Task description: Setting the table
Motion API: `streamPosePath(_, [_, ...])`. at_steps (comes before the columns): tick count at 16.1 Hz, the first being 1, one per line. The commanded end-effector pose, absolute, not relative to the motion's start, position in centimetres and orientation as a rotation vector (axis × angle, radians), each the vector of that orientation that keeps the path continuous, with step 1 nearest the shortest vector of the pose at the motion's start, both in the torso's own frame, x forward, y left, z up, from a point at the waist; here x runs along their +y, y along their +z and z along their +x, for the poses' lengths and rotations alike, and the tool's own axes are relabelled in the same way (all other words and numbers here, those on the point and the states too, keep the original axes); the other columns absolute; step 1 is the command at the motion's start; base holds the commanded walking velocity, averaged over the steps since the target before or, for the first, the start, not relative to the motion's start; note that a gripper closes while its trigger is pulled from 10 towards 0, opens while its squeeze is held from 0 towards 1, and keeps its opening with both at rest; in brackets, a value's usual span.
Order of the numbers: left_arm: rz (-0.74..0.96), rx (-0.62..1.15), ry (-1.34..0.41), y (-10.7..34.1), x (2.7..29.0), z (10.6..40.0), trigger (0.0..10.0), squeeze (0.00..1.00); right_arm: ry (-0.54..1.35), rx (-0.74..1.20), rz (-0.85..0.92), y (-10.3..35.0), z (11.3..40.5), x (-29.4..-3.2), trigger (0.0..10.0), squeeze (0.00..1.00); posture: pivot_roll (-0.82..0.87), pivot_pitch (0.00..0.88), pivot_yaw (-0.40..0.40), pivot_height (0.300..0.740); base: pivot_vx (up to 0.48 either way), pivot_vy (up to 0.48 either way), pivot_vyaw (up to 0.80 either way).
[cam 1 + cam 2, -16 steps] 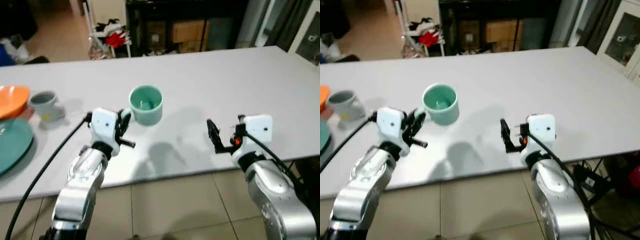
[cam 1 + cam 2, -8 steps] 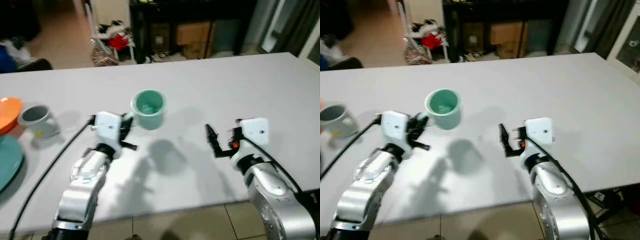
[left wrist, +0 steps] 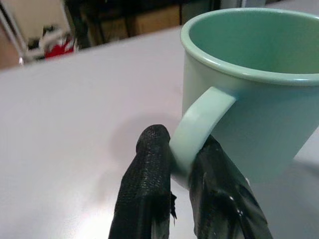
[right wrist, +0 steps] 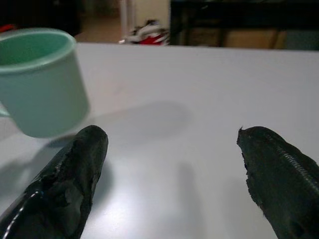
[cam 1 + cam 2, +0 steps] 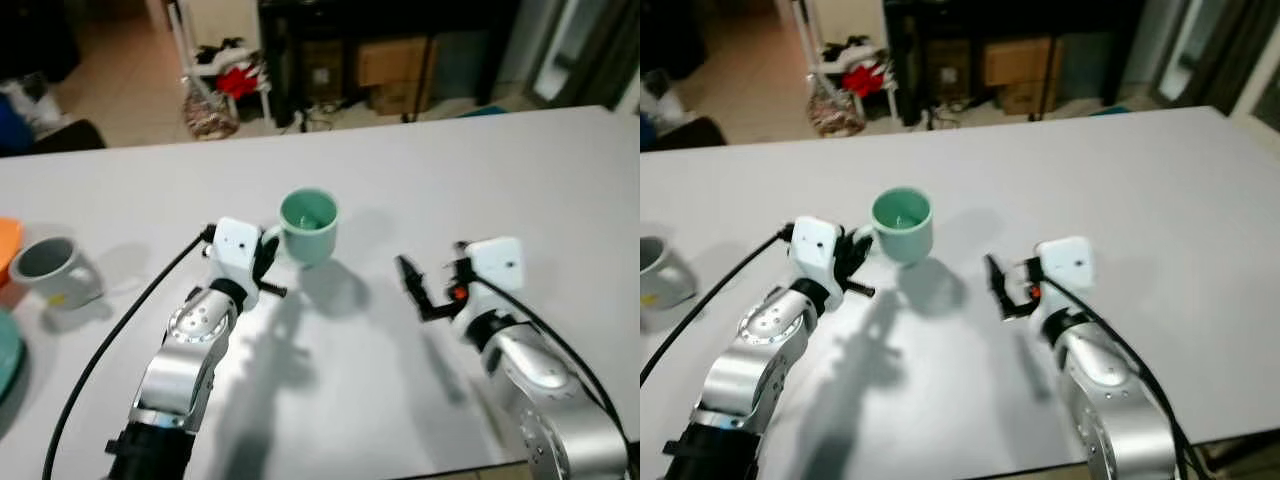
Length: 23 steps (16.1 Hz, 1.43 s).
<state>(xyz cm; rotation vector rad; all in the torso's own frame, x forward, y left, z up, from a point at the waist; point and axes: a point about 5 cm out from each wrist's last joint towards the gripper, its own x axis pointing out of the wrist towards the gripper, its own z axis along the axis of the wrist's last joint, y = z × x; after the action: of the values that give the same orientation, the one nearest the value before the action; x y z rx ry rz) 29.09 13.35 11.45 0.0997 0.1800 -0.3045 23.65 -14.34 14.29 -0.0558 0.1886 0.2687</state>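
A mint-green mug (image 5: 308,225) hangs upright just above the white table (image 5: 520,170), and its shadow lies on the tabletop beside it. My left gripper (image 5: 268,252) is shut on the mug's handle (image 3: 199,124), with a black finger (image 3: 149,169) pressed against each side. To the right, my right gripper (image 5: 424,292) hovers low over the table, open and holding nothing. Its wrist view looks past both fingers (image 4: 75,174) to the mug (image 4: 40,82) off to one side.
A grey mug (image 5: 50,272) stands at the table's left, with an orange bowl's edge (image 5: 6,240) and a teal plate's rim (image 5: 5,352) beside it. Beyond the far edge are a dark shelf with boxes (image 5: 390,60) and a rack with red cloth (image 5: 232,80).
The camera has moved forward over the table, so the near edge and floor have mostly dropped out of view. My left gripper has carried the mug farther in, still shut on its handle.
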Motion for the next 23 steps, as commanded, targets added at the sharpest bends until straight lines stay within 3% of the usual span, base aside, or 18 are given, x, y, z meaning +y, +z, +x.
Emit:
streamPosePath(1, [0.091, 0.210, -0.301, 11.5, 13.3, 29.7, 10.0, 0.00, 0.307, 0.211, -0.047, 14.1, 23.6, -14.1, 10.0, 0.00, 0.05, 0.000, 0.081, 0.727, 0.000, 0.000, 0.00])
streamPosePath(5, [0.076, 0.281, -0.296, 10.6, 13.0, 30.6, 10.0, 0.00, 0.370, 0.244, -0.080, 13.9, 23.6, -14.1, 10.0, 0.00, 0.06, 0.000, 0.077, 0.727, 0.000, 0.000, 0.00])
streamPosePath(12, [0.083, 0.300, -0.202, 10.1, 13.4, 32.5, 10.0, 0.00, 0.705, 0.272, -0.118, 14.1, 21.3, -12.5, 10.0, 0.00, 0.06, 0.000, 0.087, 0.727, 0.000, 0.000, 0.00])
streamPosePath(15, [0.076, 0.299, -0.223, 9.8, 13.2, 32.4, 10.0, 0.03, 0.735, 0.281, -0.110, 14.0, 21.1, -12.3, 10.0, 0.00, 0.06, 0.000, 0.086, 0.727, 0.000, 0.000, 0.00])
streamPosePath(16, [0.071, 0.287, -0.222, 9.8, 13.3, 32.4, 10.0, 1.00, 0.735, 0.278, -0.111, 14.0, 21.1, -12.3, 10.0, 0.00, 0.06, 0.000, 0.085, 0.727, 0.000, 0.000, 0.00])
streamPosePath(20, [0.066, 0.251, -0.204, 10.4, 14.2, 32.3, 10.0, 1.00, 0.746, 0.279, -0.115, 14.1, 21.1, -12.3, 10.0, 0.00, 0.06, 0.000, 0.086, 0.727, 0.000, 0.000, 0.00])
streamPosePath(23, [0.026, 0.195, -0.247, 11.3, 15.1, 30.6, 10.0, 1.00, 0.740, 0.276, -0.113, 14.2, 21.0, -12.6, 10.0, 0.00, 0.06, 0.000, 0.087, 0.727, 0.000, 0.000, 0.00])
